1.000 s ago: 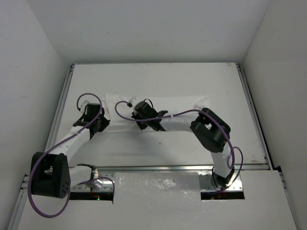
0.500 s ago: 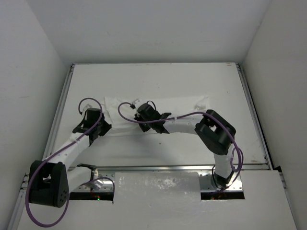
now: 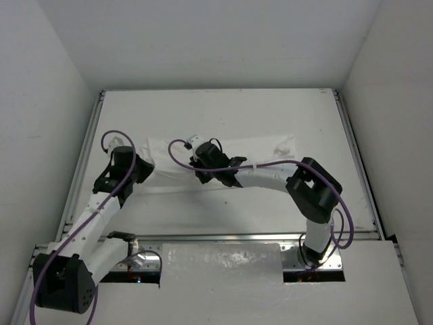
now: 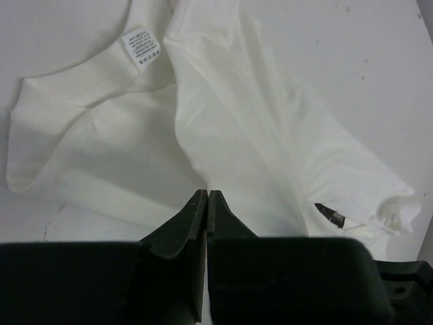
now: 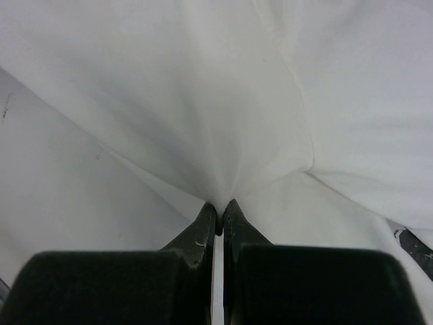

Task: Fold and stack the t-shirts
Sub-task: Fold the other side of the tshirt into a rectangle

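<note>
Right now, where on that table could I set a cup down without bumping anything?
Bare table lies between the t-shirt and the back wall, and right of the shirt up to the side rail. The near strip is bare, but the right arm hangs over it. Crowded: mid-left, where left claw and right claw pinch the shirt.

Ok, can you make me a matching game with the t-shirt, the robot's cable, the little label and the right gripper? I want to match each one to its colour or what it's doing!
Column one:
1. t-shirt
2. cable
3. label
4. right gripper

Column two:
A. purple
B. shut, pinching a bunch of cloth
C. plain white and soft
D. sits inside the neck opening, with tiny print on it

Right pairs: 1-C, 2-A, 3-D, 4-B
</note>
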{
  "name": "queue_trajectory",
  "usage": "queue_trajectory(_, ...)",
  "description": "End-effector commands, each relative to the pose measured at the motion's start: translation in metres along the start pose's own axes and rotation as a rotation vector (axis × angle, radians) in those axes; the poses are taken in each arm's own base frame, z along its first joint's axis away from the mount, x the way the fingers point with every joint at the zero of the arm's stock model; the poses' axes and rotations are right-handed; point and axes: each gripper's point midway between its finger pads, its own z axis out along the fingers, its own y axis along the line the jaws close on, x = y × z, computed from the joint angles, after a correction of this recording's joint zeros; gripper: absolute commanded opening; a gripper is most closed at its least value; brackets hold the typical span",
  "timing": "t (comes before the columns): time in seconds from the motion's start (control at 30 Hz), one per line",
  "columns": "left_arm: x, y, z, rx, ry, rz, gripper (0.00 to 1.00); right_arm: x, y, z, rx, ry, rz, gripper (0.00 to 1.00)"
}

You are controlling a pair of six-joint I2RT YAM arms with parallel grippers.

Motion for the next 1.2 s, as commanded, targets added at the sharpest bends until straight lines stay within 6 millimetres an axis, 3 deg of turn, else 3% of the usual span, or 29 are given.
queue_trajectory(0.0,-0.006,-0.006,-0.007,0.010,-0.020,0.003,0.00,-0.017,0.006,-0.013,-0.009,-0.043,0.009,0.00)
queue_trajectory(0.27,0.008,-0.004,-0.009,0.049,0.019,0.004,0.00,-0.019,0.004,-0.020,0.005,-0.056,0.009,0.00)
queue_trajectory(0.5,0.040,0.029,0.006,-0.007,0.081,0.010,0.00,0.005,0.003,-0.009,0.000,0.006,0.021,0.00)
queue_trajectory(0.73,0.048,0.040,0.009,-0.025,0.090,0.022,0.05,0.022,0.006,-0.006,-0.008,0.059,0.028,0.02)
queue_trajectory(0.77,0.046,0.040,0.008,-0.024,0.081,0.027,0.10,0.025,0.006,-0.006,-0.011,0.069,0.033,0.05)
queue_trajectory(0.83,0.040,0.037,0.006,-0.023,0.063,0.034,0.17,0.029,0.009,-0.011,-0.027,0.080,0.037,0.45)
queue_trajectory(0.87,0.036,0.039,0.004,-0.042,0.049,0.037,0.27,0.031,0.010,-0.013,-0.031,0.085,0.047,0.55)
queue_trajectory(0.93,0.024,0.037,0.000,-0.071,0.021,0.040,0.40,0.034,0.006,-0.024,-0.015,0.096,0.064,0.64)
queue_trajectory(0.97,0.020,0.034,-0.001,-0.072,0.010,0.041,0.55,0.033,0.000,-0.028,0.016,0.090,0.071,0.68)
queue_trajectory(1.0,0.017,0.032,-0.001,-0.075,0.003,0.041,0.60,0.035,-0.008,-0.033,0.034,0.099,0.081,0.75)
queue_trajectory(1.1,0.002,0.018,0.003,-0.065,-0.032,0.029,0.62,0.015,-0.026,-0.046,0.041,0.066,0.142,0.78)
queue_trajectory(1.13,-0.016,0.004,0.005,-0.046,-0.085,0.014,0.61,0.010,-0.033,-0.047,0.054,0.063,0.156,0.77)
queue_trajectory(1.17,-0.024,0.000,0.010,-0.063,-0.101,0.004,0.60,0.011,-0.053,-0.045,0.095,0.088,0.184,0.76)
